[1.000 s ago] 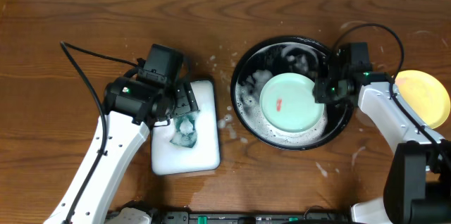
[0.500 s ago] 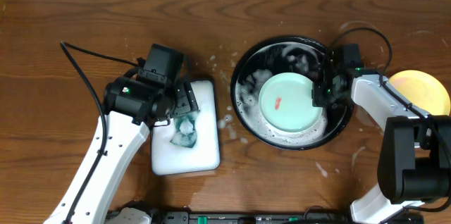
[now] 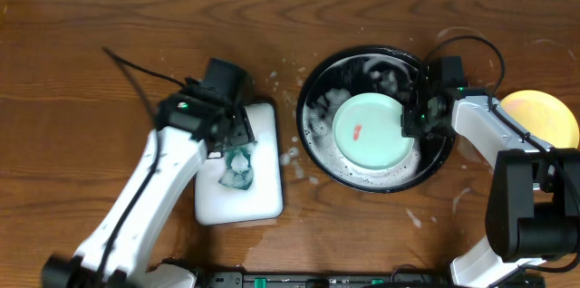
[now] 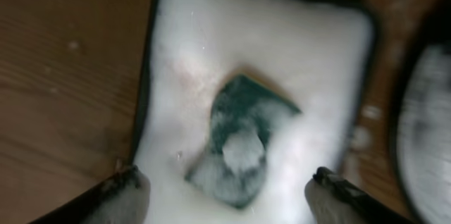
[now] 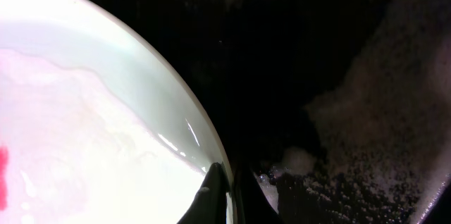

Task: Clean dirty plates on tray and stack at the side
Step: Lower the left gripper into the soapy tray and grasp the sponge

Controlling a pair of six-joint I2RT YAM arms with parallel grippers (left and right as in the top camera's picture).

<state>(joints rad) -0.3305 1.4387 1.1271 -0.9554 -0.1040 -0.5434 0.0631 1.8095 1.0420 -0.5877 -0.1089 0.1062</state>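
Overhead: the mint plate (image 3: 373,131) lies in the black tray (image 3: 313,89), with a red smear (image 3: 360,133) near its centre. The right gripper (image 3: 419,116) sits at the plate's 3 o'clock edge. A yellow plate (image 3: 544,123) rests on the table at the tray's 3 o'clock. The left gripper (image 3: 231,134) hangs over the white dish (image 3: 263,202) at the tray's 9 o'clock.

Left wrist: its fingers are spread wide and empty, flanking the green sponge (image 4: 239,139) in the foam (image 4: 310,62).

Right wrist: both fingertips pinch the plate's rim, one on each side.

The step looks like fetching the sponge. Next, the left gripper should lower, close on it and carry it to the smear
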